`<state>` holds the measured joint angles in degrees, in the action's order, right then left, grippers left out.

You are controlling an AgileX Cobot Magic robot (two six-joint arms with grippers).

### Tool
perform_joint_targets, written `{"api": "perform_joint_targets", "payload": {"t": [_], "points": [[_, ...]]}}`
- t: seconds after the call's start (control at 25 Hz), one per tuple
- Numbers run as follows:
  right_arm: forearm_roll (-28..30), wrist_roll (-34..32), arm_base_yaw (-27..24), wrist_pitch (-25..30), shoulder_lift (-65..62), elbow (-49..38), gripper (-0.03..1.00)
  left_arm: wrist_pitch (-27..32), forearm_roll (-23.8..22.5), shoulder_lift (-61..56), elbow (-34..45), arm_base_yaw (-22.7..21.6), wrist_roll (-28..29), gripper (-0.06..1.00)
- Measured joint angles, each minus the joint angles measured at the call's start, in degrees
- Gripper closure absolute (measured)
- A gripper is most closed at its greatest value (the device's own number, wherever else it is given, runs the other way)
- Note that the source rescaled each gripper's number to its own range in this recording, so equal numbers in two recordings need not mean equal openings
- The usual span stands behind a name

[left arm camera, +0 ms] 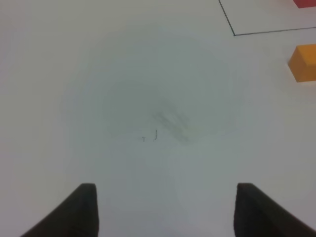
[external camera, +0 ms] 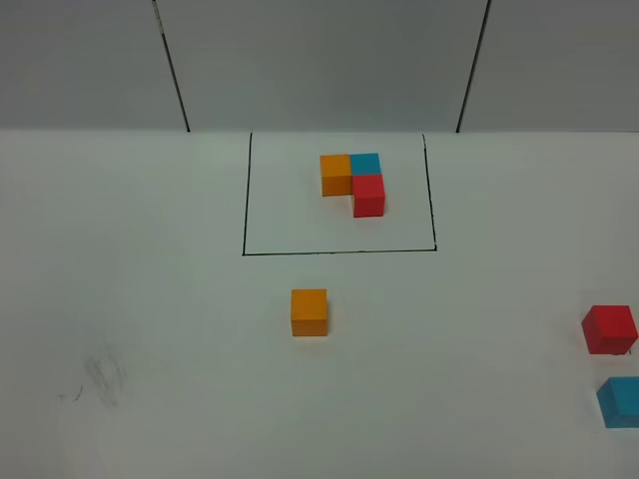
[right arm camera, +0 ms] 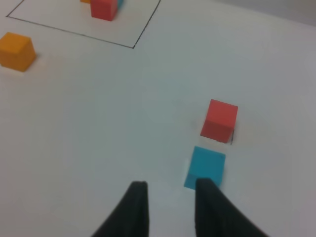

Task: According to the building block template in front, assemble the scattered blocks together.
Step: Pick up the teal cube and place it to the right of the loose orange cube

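Smudge (external camera: 100,379) on white tbl (external camera: 150,249); block template (external camera: 351,180) further back; grey wall (external camera: 319,60) behind.

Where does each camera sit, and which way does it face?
Exterior high: mounted high, looking down across the table at the template, orange cube, red cube and blue cube; no robot shows.
Left wrist: on the left arm, facing a smudge; left jaws' tips show, apart.
Right wrist: on the right arm, facing the blue and red cubes; right jaws' tips show.
Shared: all three show the orange cube.
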<state>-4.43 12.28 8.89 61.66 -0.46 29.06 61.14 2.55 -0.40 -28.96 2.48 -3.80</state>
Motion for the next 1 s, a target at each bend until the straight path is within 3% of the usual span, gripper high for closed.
{"api": "perform_joint_targets", "payload": {"t": [0.56,0.72,1.0], "points": [[0.2,-2.1,0.0,0.0,0.0,0.0,0.94,0.0,0.0,0.0,0.0,0.0,0.0,0.61],[0.5,-4.5,0.0,0.0,0.0,0.0,0.74,0.0,0.0,0.0,0.0,0.0,0.0,0.61],[6.5,-14.1,0.0,-0.1,0.1,0.0,0.18,0.0,0.0,0.0,0.0,0.0,0.0,0.61]]}}
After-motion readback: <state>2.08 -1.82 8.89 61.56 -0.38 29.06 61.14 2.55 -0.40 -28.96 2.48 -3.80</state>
